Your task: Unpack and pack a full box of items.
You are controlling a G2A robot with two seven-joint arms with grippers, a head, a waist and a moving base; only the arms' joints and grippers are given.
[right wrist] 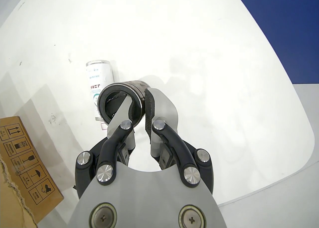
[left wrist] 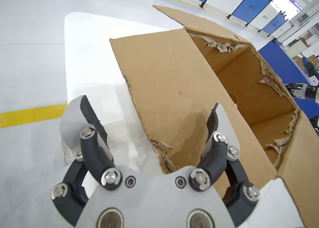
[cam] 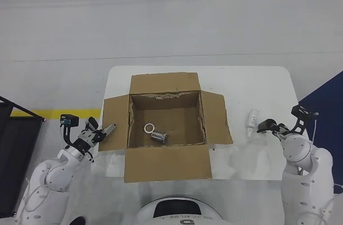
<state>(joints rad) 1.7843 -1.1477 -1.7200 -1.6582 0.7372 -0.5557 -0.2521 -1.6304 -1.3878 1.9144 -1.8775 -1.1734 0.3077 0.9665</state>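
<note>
While right hand (right wrist: 139,95) pinches bearing (right wrist: 134,84), box (cam: 166,163) flaps splayed

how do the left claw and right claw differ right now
The left claw is open and empty; the right claw is shut on a metal cylinder, one finger inside its bore. The left claw hangs by a side flap of the box; the right claw is above bare table by a white bottle. Both have black-padded metal fingers.

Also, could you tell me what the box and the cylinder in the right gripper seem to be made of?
The box: brown corrugated cardboard, matte, with torn, fluted edges. The cylinder in the right gripper: likely steel, dull grey shell with a shiny rim.
</note>
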